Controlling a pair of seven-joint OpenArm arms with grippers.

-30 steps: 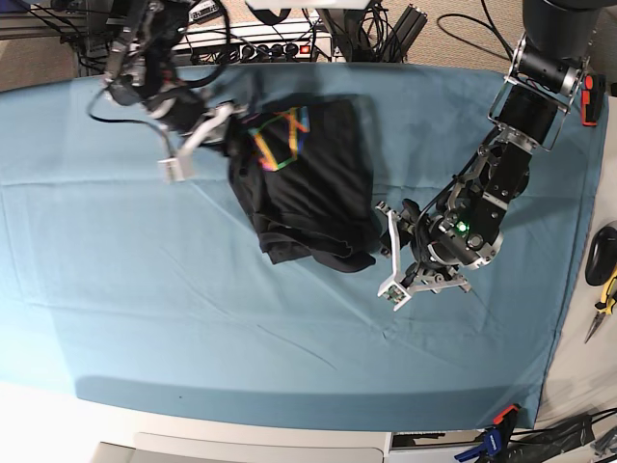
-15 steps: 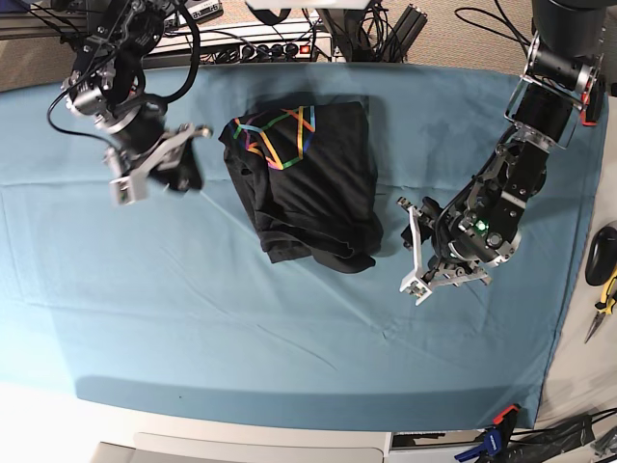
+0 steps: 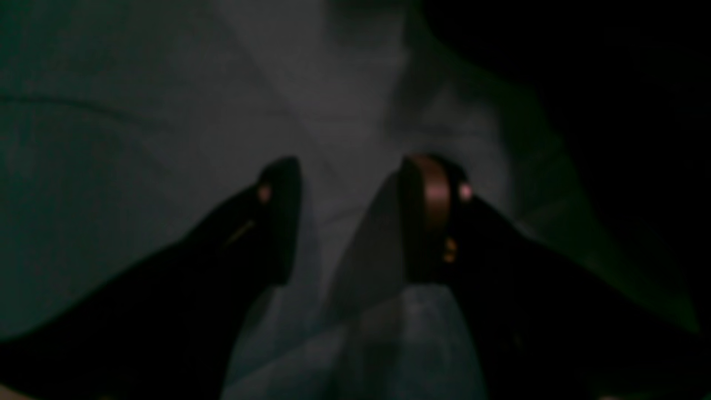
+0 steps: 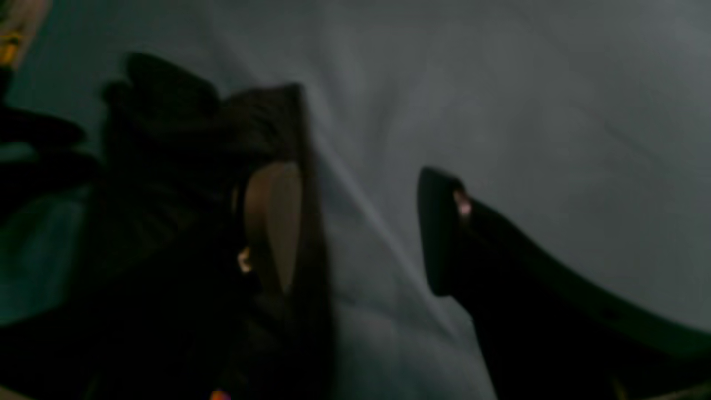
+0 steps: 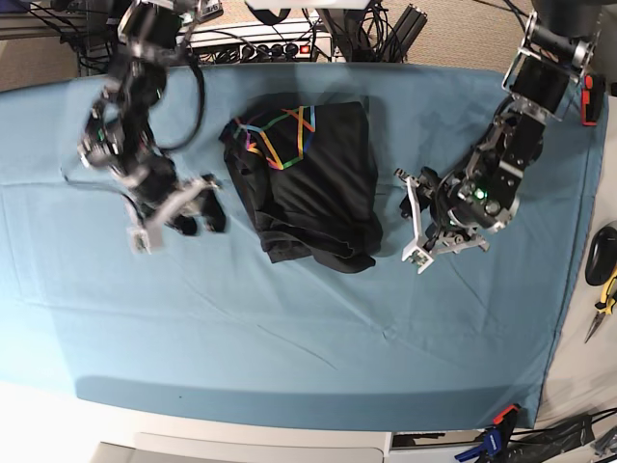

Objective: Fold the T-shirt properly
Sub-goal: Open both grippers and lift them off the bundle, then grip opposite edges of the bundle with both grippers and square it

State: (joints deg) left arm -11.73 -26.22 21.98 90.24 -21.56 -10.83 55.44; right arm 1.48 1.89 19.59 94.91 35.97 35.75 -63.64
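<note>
The black T-shirt [image 5: 308, 188] lies folded into a compact block at the middle of the teal cloth [image 5: 289, 328], with its rainbow line print [image 5: 278, 133] facing up at the far left corner and bunched folds along its near edge. My right gripper [image 5: 178, 217] hovers over the cloth a little left of the shirt. In the right wrist view this gripper [image 4: 355, 228] is open with only cloth between its fingers [image 4: 439, 233]. My left gripper [image 5: 415, 230] sits just right of the shirt's near corner. Seen from the left wrist, the left gripper [image 3: 353, 222] is open over bare cloth.
A power strip and cables [image 5: 260, 43] run along the table's back edge. Pliers [image 5: 603, 294] and a dark mouse-like object [image 5: 603, 253] lie off the cloth at the right. A clamp [image 5: 501, 417] holds the cloth at the front right.
My right gripper left the shirt's far left corner, swung left and toward the front, and opened. The printed corner now lies flat. My left arm shifted slightly right and back.
</note>
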